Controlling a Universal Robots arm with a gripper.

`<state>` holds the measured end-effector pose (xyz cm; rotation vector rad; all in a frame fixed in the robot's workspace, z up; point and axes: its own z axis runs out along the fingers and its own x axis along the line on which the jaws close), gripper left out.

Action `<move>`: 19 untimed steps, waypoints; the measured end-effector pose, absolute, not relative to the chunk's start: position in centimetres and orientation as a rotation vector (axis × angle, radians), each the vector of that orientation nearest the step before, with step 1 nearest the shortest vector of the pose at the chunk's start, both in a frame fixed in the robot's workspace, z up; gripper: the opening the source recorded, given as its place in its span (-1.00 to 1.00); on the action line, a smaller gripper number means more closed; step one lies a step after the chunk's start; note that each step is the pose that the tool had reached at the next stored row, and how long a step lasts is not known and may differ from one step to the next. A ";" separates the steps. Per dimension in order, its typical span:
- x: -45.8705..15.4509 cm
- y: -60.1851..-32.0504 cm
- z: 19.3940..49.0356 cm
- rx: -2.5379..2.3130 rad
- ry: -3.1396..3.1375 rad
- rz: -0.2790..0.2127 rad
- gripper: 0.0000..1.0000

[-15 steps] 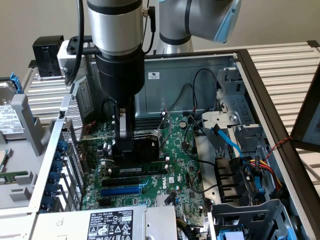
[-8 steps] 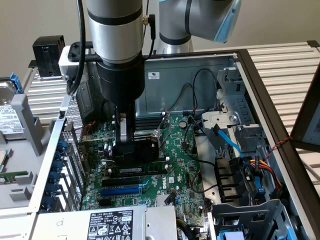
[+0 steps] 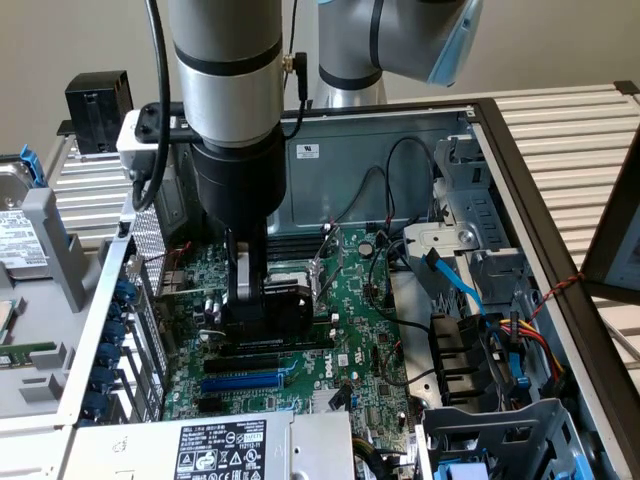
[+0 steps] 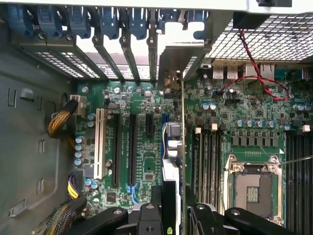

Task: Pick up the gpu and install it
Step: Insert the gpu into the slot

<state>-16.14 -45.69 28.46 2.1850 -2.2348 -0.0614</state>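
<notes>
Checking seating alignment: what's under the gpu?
The motherboard, with black slots beside the card's line. The gpu, held edge-on by the gripper, covers the slot directly beneath it, so contact cannot be judged.

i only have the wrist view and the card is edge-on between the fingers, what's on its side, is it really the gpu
observer: yes, the exterior view shows a black fan shroud covering the side of the gpu.
operator: how's it sitting
observer: upright over the motherboard, with the fingers clamped on its upper part and the arm coming straight down.
operator: anything off to the side i should know about
observer: a blue cable runs along the board's edge on the exterior view's right.
</notes>
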 end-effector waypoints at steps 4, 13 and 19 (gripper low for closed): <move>-16.3 -45.9 27.8 2.185 -2.235 -0.062 -0.46; -16.6 -46.4 27.1 2.191 -2.240 -0.075 -0.46; -16.6 -46.5 26.7 2.196 -2.245 -0.088 -0.46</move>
